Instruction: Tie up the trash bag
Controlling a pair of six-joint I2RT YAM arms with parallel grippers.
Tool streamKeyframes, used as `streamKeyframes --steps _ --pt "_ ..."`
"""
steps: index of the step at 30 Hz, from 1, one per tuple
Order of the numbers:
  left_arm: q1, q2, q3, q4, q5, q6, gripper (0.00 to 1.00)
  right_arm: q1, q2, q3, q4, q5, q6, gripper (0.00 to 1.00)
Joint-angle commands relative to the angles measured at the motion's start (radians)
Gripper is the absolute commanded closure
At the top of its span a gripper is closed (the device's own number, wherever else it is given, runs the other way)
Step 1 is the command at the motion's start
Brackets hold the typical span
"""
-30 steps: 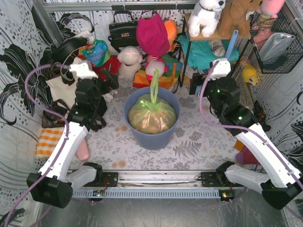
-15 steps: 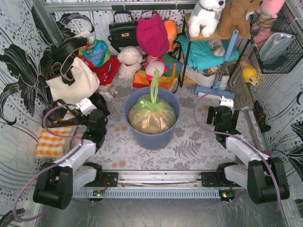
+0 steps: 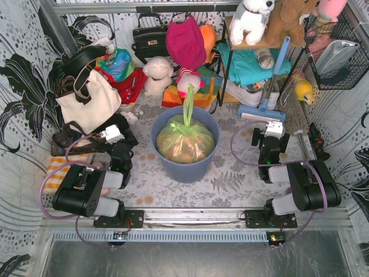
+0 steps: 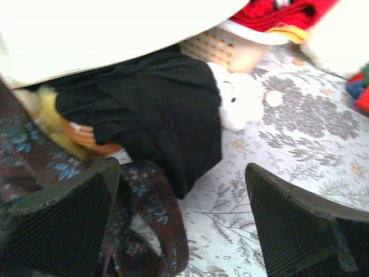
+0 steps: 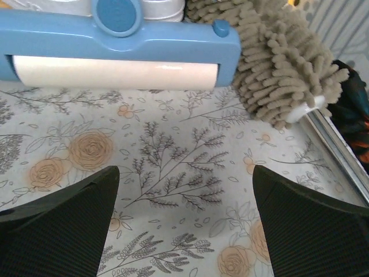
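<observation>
The lime-green trash bag [image 3: 184, 141] sits inside the blue-grey round bin [image 3: 185, 168] at the table's middle. Tan scraps show through it. Its neck is gathered into a thin green tail [image 3: 188, 101] that stands upright. My left gripper [image 3: 118, 144] lies low on the table left of the bin, apart from it. In the left wrist view it [image 4: 181, 231] is open and empty over a brown floral strap [image 4: 155, 219]. My right gripper [image 3: 267, 137] lies low right of the bin. It [image 5: 184, 225] is open and empty over the floral cloth.
A cream tote bag [image 3: 89, 101] and black fabric [image 4: 155, 109] lie just ahead of the left gripper. A blue roller head [image 5: 115, 40] and a grey chenille duster [image 5: 282, 69] lie ahead of the right gripper. Plush toys and a shelf [image 3: 253, 43] crowd the back.
Both arms have come down from raised poses beside the bin and folded low near their bases. The bag and its upright tail have not moved.
</observation>
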Motion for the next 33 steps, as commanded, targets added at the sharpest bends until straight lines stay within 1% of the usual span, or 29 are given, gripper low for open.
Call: streamKeyframes --steps 1,3,5,6,8,9,11,12,13,15,17,18,20,33 --pt "0.013 0.034 0.035 0.132 0.166 0.076 0.02 -0.011 0.083 -0.046 0.297 -0.090 -0.043 0.03" --pt "0.027 0.039 0.021 0.154 0.222 0.083 0.02 -0.018 0.072 -0.042 0.261 -0.107 -0.033 0.03" --pt "0.042 0.081 0.013 0.199 0.295 0.094 0.02 -0.041 0.078 -0.044 0.272 -0.192 -0.031 0.03" --pt "0.047 0.105 0.008 0.247 0.326 0.113 0.02 -0.051 0.072 -0.045 0.260 -0.228 -0.027 0.03" --pt "0.052 0.085 0.017 0.189 0.343 0.099 0.02 -0.072 0.083 -0.059 0.294 -0.298 -0.030 0.03" --pt "0.054 0.095 0.016 0.212 0.348 0.102 0.02 -0.083 0.090 -0.065 0.303 -0.336 -0.029 0.03" --pt "0.055 0.086 0.018 0.190 0.347 0.098 0.02 -0.099 0.136 -0.066 0.342 -0.416 -0.039 0.03" --pt "0.055 0.090 0.016 0.199 0.346 0.099 0.02 -0.102 0.141 -0.067 0.361 -0.429 -0.038 0.03" --pt "0.056 0.093 0.013 0.215 0.346 0.101 0.02 -0.103 0.128 -0.061 0.317 -0.432 -0.038 0.03" --pt "0.055 0.087 0.013 0.202 0.342 0.098 0.02 -0.106 0.142 -0.065 0.352 -0.434 -0.038 0.03" --pt "0.055 0.091 0.015 0.207 0.345 0.099 0.02 -0.106 0.135 -0.058 0.321 -0.417 -0.031 0.03" --pt "0.055 0.088 0.015 0.201 0.346 0.098 0.02 -0.106 0.142 -0.063 0.346 -0.408 -0.035 0.03" --pt "0.055 0.091 0.014 0.205 0.346 0.099 0.02 -0.106 0.140 -0.060 0.344 -0.382 -0.030 0.03" --pt "0.055 0.089 0.015 0.203 0.346 0.098 0.02 -0.106 0.141 -0.063 0.348 -0.357 -0.025 0.03"
